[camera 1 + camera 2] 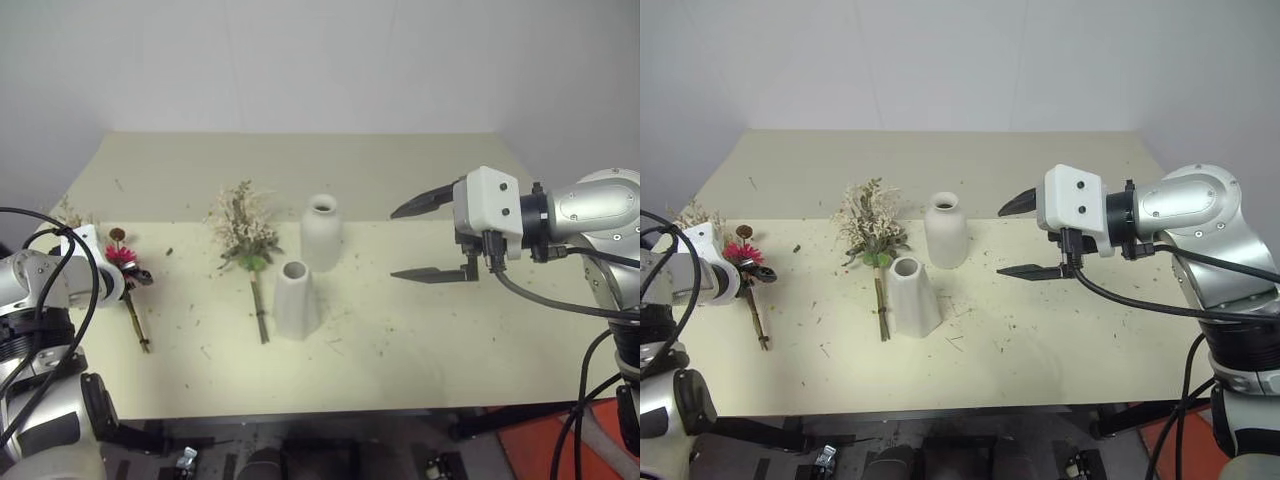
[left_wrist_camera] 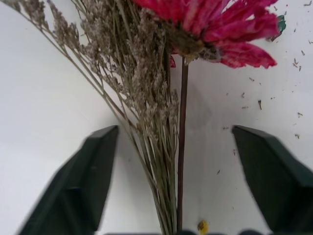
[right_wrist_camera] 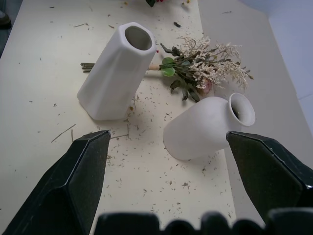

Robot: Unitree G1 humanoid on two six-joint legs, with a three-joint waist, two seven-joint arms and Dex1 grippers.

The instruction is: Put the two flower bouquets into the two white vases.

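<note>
Bouquets both lay on the worktop (image 1: 420, 370): the pink-flowered grassy bouquet (image 2: 161, 98) at the frame's left, its stems between my left gripper's (image 2: 173, 171) parted fingers, not yet clamped. I judged the pickup was in hand; closing on the stems came next. My right gripper (image 1: 428, 238) hung open right of both vases (image 1: 298, 300).

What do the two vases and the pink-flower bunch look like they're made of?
Tapered vase and rounded vase: likely ceramic with a matte white finish; no glare, thick rims. Pink-flower bouquet: looks like real dried plant material; wispy beige grasses on thin stiff stems, with crumbs shed on the table.
</note>
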